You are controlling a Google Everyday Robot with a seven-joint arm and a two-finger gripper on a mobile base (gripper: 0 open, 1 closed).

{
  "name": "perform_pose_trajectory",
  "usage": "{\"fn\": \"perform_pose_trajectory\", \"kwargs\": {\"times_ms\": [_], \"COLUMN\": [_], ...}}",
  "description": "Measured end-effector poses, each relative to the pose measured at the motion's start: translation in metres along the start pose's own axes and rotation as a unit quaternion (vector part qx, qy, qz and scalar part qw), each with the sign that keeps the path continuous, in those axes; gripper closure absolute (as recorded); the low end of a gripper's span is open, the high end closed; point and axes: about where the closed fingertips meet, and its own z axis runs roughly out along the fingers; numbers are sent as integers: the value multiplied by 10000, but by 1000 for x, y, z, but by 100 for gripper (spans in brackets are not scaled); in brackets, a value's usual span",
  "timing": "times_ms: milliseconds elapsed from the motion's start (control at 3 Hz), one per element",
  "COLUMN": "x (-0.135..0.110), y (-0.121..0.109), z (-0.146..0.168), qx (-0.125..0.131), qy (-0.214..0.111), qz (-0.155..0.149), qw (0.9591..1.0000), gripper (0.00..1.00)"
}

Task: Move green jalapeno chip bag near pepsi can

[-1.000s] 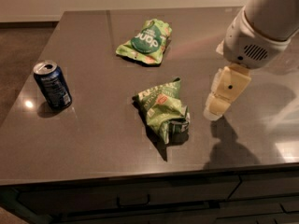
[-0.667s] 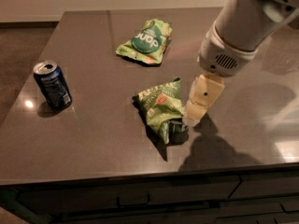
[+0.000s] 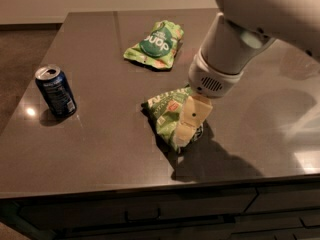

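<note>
Nearest the camera runs the front edge of one dark grey table (image 3: 100, 149), with cabinet drawer fronts (image 3: 210, 204) below it. A dark handle (image 3: 142, 216) shows on one of them.

A little way in from that edge lies the green jalapeno chip bag (image 3: 167, 111). It is light green and crumpled, with white lettering on its upper end and a small red label. It sits roughly in the middle of the table, slightly right of centre. The single gripper (image 3: 190, 124), cream-coloured, is down on the right side of this bag and overlaps its foil. Whether the gripper is spread or closed on the bag cannot be told from here. Its dark shadow (image 3: 215, 159) spreads over the table in front and to the right. Above the gripper rises the one arm (image 3: 235, 49), white and thick, with a vented round wrist, reaching in from the upper right.

Further back and to the left stands one pepsi can (image 3: 56, 91). It is upright and dark blue with a silver top, and it is close to the table's left edge. It is well apart from the jalapeno bag, with bare tabletop between them.

Farther still lies a second bag (image 3: 155, 44), green with a large dark-green round logo. It lies flat behind the jalapeno bag and apart from it.

That makes two bags and one can on the table.
</note>
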Motion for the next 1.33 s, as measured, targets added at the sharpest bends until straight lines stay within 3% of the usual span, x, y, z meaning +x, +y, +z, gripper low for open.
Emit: {"fn": "perform_pose_trajectory", "kwargs": {"times_ms": [333,667,1000,1333], "x": [-6,-13,-21,-26], "y": [4,7,6,5], "z": [11,18,18,16], "qx": [-6,-72,-72,-54], "qy": [44,105,159,163], "qz": [5,-47,-80,-108], "qw": [10000,9999,9998,9998], "gripper": [0,15,46,69]}}
